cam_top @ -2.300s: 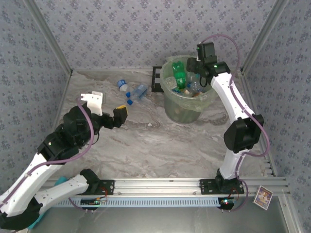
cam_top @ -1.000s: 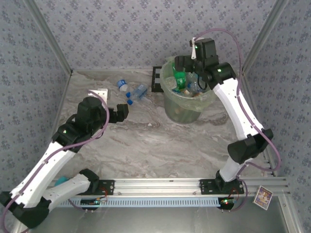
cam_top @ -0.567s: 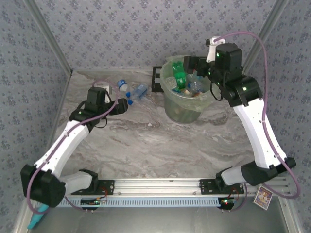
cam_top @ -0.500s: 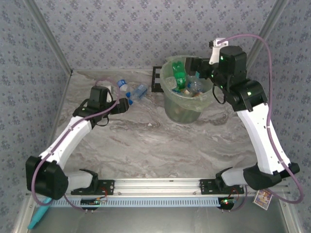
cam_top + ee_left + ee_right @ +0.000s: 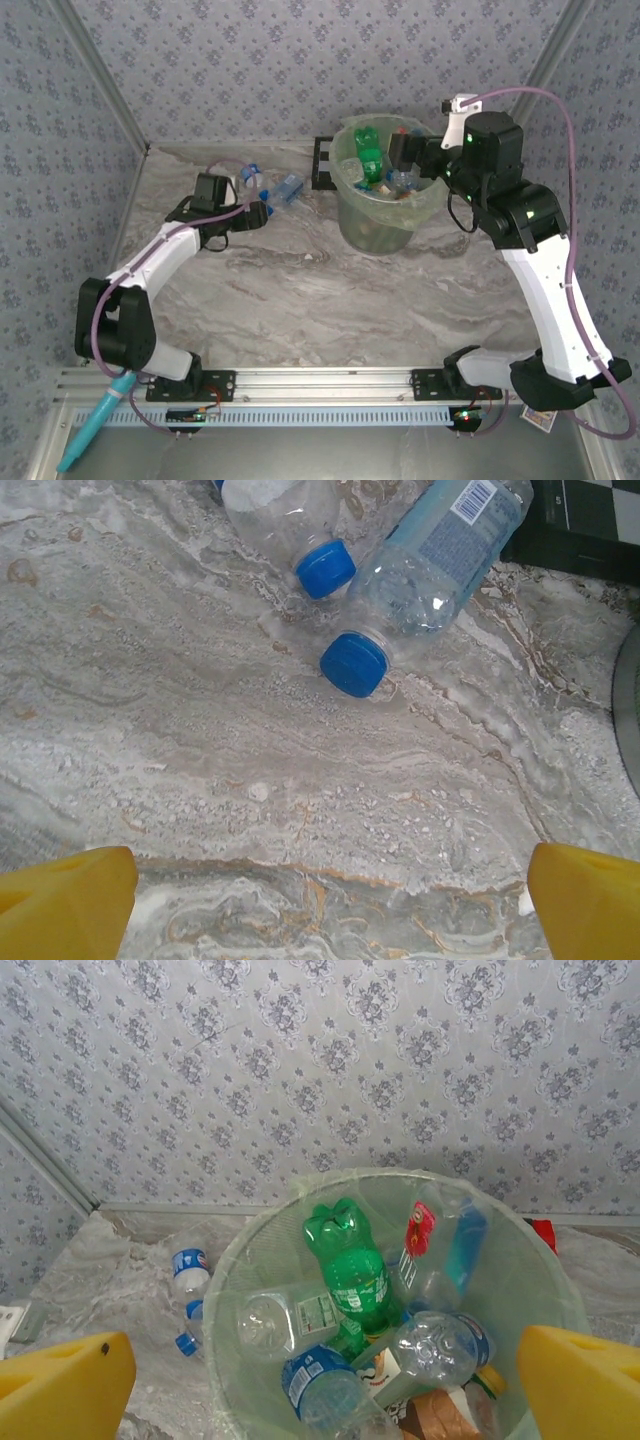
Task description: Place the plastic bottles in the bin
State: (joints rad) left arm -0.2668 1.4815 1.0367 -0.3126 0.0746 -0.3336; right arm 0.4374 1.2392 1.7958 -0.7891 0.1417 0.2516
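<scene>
1. Two plastic bottles lie on their sides on the surface, far left of centre and left of the bin. One is a blue-label bottle (image 5: 440,555), the other a clear bottle (image 5: 280,510). Both have blue caps pointing near and lie just beside each other.
2. Bin (image 5: 380,225) sits far, right of centre, bag-lined. It already holds a pile: a green bottle (image 5: 350,1265) plus several clear ones with blue and red labels.
3. Progress: most looks done, with at least these two left to bin.
4. Left end effector (image 5: 320,900): fingers spread wide, empty, low over the surface on the near side of the two bottles, not touching them.
5. Right end effector (image 5: 320,1390): spread, empty, above the bin's right side, looking down into it.
6. Black-and-white checkered board lies between the loose bottles and the bin.
</scene>
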